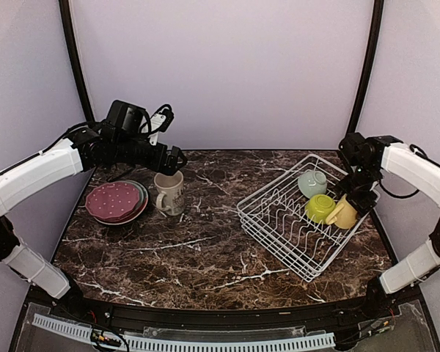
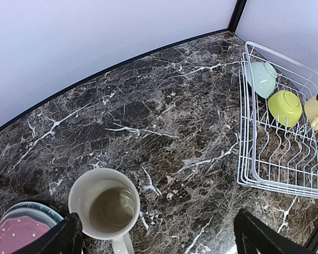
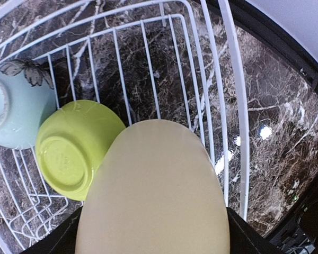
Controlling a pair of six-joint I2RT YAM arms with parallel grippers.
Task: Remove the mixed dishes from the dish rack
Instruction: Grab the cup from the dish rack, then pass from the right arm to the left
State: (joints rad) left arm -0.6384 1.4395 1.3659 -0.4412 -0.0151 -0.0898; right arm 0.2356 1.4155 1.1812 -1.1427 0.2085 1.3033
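The white wire dish rack (image 1: 279, 220) stands on the right of the marble table. It holds a pale mint bowl (image 1: 312, 182), a lime-green bowl (image 1: 320, 207) and a yellow mug (image 1: 342, 213). My right gripper (image 1: 360, 196) is shut on the yellow mug (image 3: 153, 190) inside the rack's right end, beside the lime-green bowl (image 3: 74, 151). My left gripper (image 1: 174, 163) is open well above the cream-grey mug (image 2: 104, 203), which stands upright on the table, nearer the left of my two fingers. A stack of plates (image 1: 117, 202), maroon-pink dotted on top, lies left of that mug.
The rack's raised side wire (image 3: 233, 106) runs close to the right of the yellow mug. The mint bowl (image 3: 16, 116) lies on its side at the rack's far end. The rack (image 2: 286, 132) also shows in the left wrist view. Back and side walls enclose the table.
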